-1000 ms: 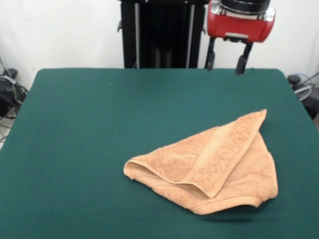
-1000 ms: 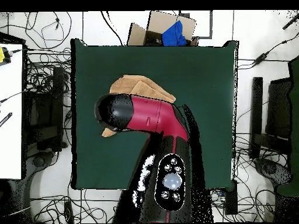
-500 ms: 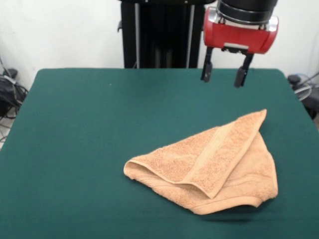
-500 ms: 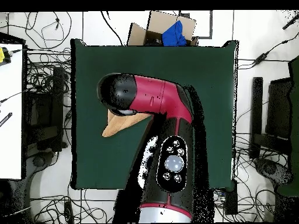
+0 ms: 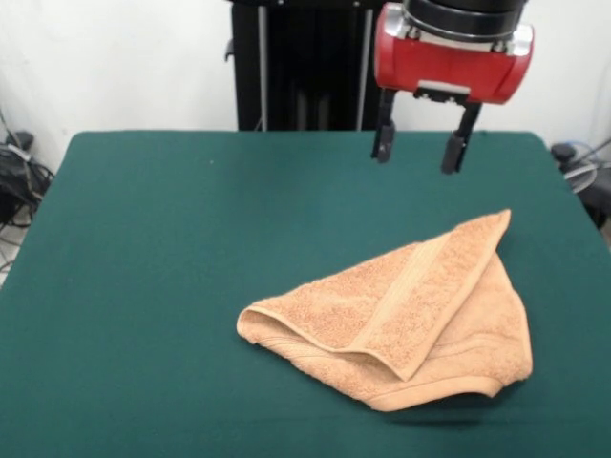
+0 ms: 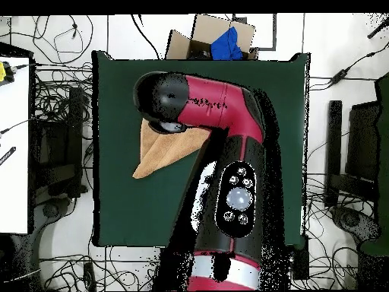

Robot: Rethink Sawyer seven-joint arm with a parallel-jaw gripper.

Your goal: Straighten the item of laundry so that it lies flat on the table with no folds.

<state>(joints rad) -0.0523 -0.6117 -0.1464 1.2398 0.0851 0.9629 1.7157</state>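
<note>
Lying folded in a rough triangle, towel (image 5: 401, 315) on table (image 5: 153, 239), tip toward spread hand (image 5: 415, 151) above.

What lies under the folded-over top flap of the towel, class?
Under the folded flap of the towel more of the same towel shows along the near and right edges, resting on the green table. The rest of that lower layer is covered. The open claw hangs above, touching nothing.
</note>
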